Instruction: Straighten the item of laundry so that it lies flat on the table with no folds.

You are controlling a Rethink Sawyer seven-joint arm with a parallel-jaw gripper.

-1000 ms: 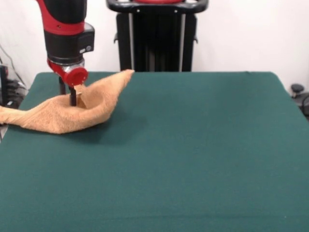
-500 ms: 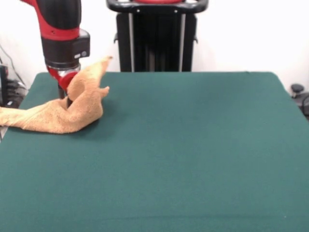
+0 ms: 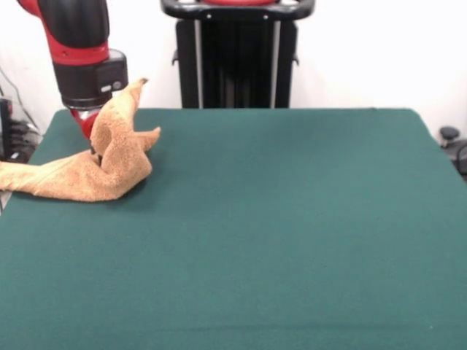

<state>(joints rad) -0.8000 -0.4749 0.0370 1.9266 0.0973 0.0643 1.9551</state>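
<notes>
The item of laundry (image 3: 109, 173), an orange-tan towel, lies bunched at the far left of the green table (image 3: 292, 219). One end trails flat toward the table's left edge. The other end is pulled up into a peak beside the red and black arm (image 3: 80, 51). My gripper (image 3: 93, 149) reaches down into the folds right where the cloth rises, and it appears shut on the towel. The towel hides most of its tips.
The towel's left end reaches the table's left edge (image 3: 6, 191). A black stand (image 3: 237, 55) rises behind the table's far edge. Cables (image 3: 14, 131) hang off to the left, and a small dark object (image 3: 449, 135) sits beyond the right edge.
The arm has moved slightly down. The towel's right end, which pointed up and to the right, has been dragged left and lifted into an upright peak.
</notes>
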